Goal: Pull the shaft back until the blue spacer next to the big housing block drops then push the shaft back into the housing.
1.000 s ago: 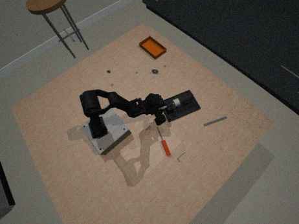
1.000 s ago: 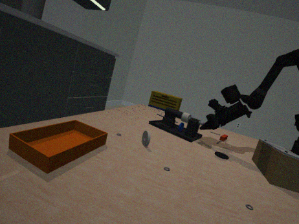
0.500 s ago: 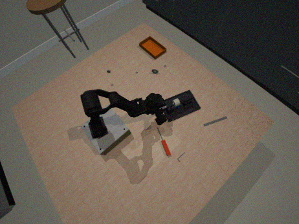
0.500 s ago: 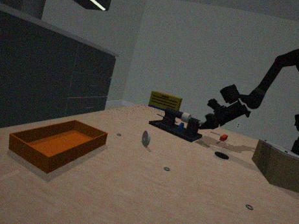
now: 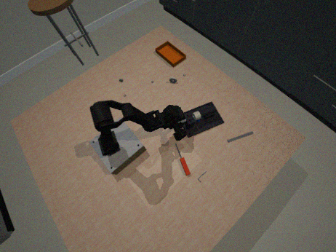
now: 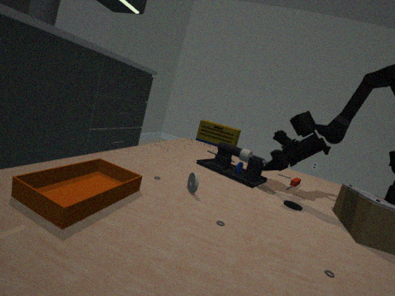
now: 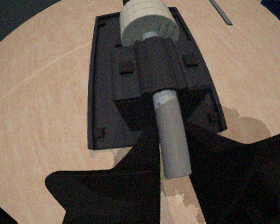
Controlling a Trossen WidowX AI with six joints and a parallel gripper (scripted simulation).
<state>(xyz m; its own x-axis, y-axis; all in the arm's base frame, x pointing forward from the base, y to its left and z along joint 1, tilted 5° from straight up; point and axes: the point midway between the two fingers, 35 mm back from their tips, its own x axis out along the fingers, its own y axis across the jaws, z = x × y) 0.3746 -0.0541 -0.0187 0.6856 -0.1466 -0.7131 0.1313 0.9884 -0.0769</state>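
The grey shaft (image 7: 173,145) sticks out of the near support block (image 7: 157,65) (image 6: 256,167). My gripper (image 7: 163,124) (image 6: 268,166) is shut on the shaft just outside this block. The white spacer (image 7: 149,22) (image 6: 245,154) (image 5: 196,115) sits on the shaft on the other side of the block. The blue spacer (image 6: 239,167) appears low under the shaft, off it, between the blocks; it is hidden in the wrist view. The big dark housing block (image 6: 222,156) stands at the far end of the black base (image 7: 107,125) (image 6: 205,162). The shaft's far end is hidden.
An orange tray (image 5: 170,53) (image 6: 91,185) stands farther back. A red-handled screwdriver (image 5: 185,166), a hex key (image 5: 199,179) and a grey bar (image 5: 240,137) lie near the base. Small rings and discs lie on the table. A yellow sign (image 6: 219,133) stands behind the fixture.
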